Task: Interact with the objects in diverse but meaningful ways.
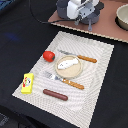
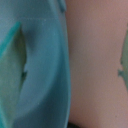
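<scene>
Fish [image 1: 68,64]: one, laid on the plate [image 1: 69,72], long axis slanted, tail toward the knife [image 1: 79,57].
Sausage [image 1: 55,94]: one, near the mat's [image 1: 95,95] front edge, lying crosswise.
Box [image 1: 28,83]: one, beside the fork [image 1: 63,80].
Tomato [image 1: 48,55]: one.
Gripper [image 1: 85,21]: raised at the tabletop's [image 1: 15,45] far end; jaws open.

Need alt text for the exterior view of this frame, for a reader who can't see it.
A pale placemat on a dark table holds a round tan plate with a flat white fish, flanked by a fork and knife. A red tomato, yellow box and brown sausage lie around it; the gripper hangs beyond the mat.
</scene>
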